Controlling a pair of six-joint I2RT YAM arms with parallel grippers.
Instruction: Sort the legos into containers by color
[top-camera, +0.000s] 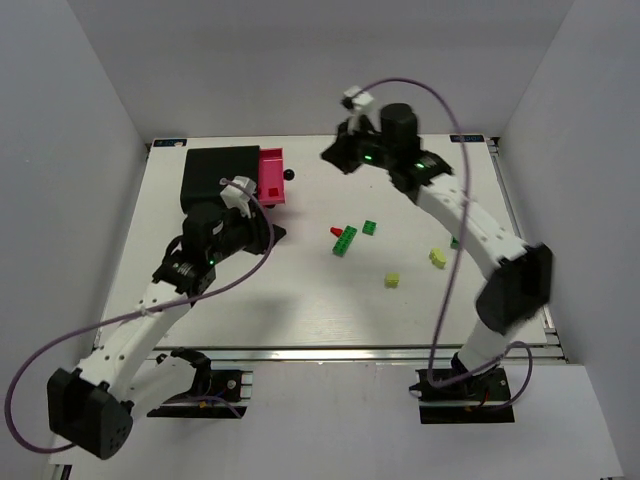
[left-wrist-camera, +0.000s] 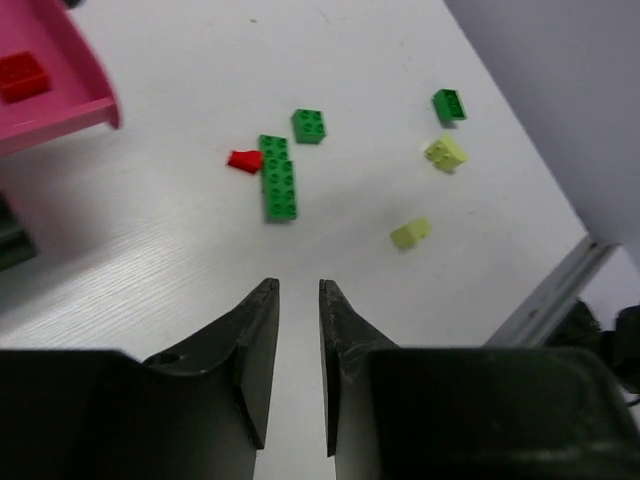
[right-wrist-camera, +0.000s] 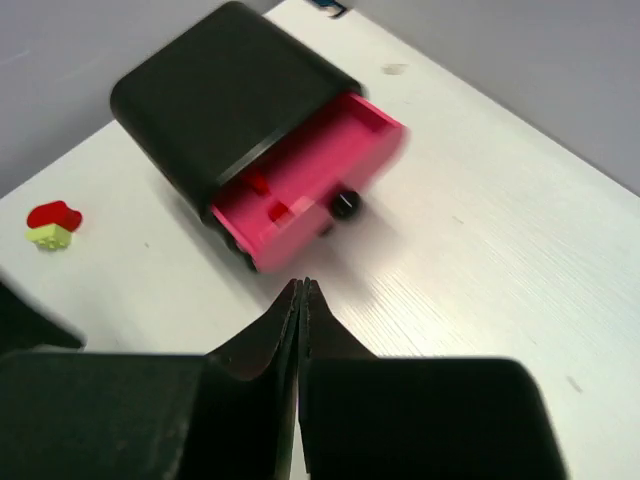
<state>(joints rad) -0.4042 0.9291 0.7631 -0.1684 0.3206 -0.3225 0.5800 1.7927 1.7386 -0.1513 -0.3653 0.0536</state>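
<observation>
Legos (top-camera: 392, 280) lay loose on the tabletop (left-wrist-camera: 150, 260). The pink drawer (right-wrist-camera: 290, 235) stuck out of the black cabinet (right-wrist-camera: 220, 90), likely so bricks could drop in; two red bricks (right-wrist-camera: 258, 182) sat inside. The long green strip (left-wrist-camera: 279, 178) pointed straight away from the left tool (left-wrist-camera: 298, 285), which was a little open and empty. The right tool (right-wrist-camera: 302, 283) was squeezed closed, holding nothing.

Overhead: white table (top-camera: 300, 300), blurry light reflections in the wrist views. Boxed in by grey wall panels (top-camera: 70, 200) at 9, 12 and 3 o'clock. Edged at 6 o'clock by silver metal rail (top-camera: 330, 352); second side rail (top-camera: 518, 225) along the 3 o'clock edge. Right wrist view: small dark smudge (right-wrist-camera: 395, 70) on tabletop at 1 o'clock. Bluish scrap at 12 o'clock there, too cropped to identify.
</observation>
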